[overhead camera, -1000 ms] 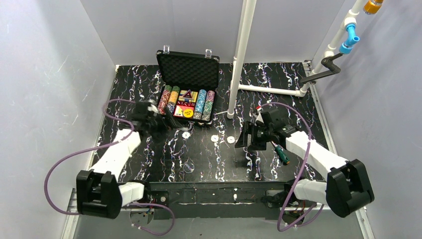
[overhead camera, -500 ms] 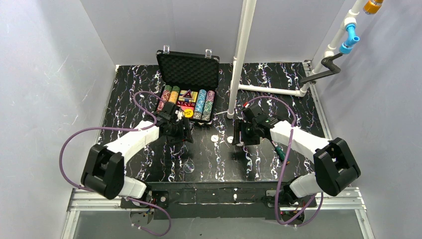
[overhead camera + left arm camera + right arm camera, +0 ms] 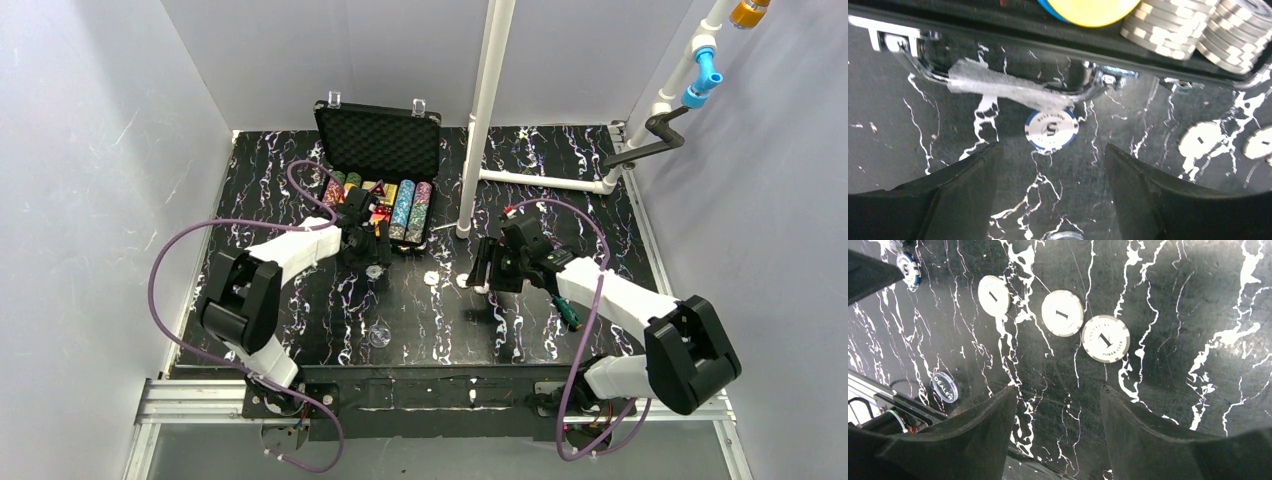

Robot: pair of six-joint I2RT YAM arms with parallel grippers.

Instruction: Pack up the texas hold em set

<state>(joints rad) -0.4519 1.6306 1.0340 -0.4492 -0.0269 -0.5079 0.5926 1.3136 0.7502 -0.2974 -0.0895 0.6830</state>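
Rows of poker chips [image 3: 404, 208] fill the open black case [image 3: 380, 145] at 12 o'clock on the marbled table [image 3: 265, 170]. At the case's 6 o'clock the left gripper [image 3: 1050, 150] hangs spread and empty, a blue-rimmed chip [image 3: 1051, 129] lying at its 6 o'clock, right by the case's taped handle [image 3: 1008, 87]. Toward 3 o'clock the right gripper [image 3: 1057, 390] is spread too, holding nothing, with three white chips [image 3: 1062, 313] toward its 9 o'clock, clear of both fingers. At 6 o'clock of the blue-rimmed chip lies a clear dealer disc [image 3: 378, 336].
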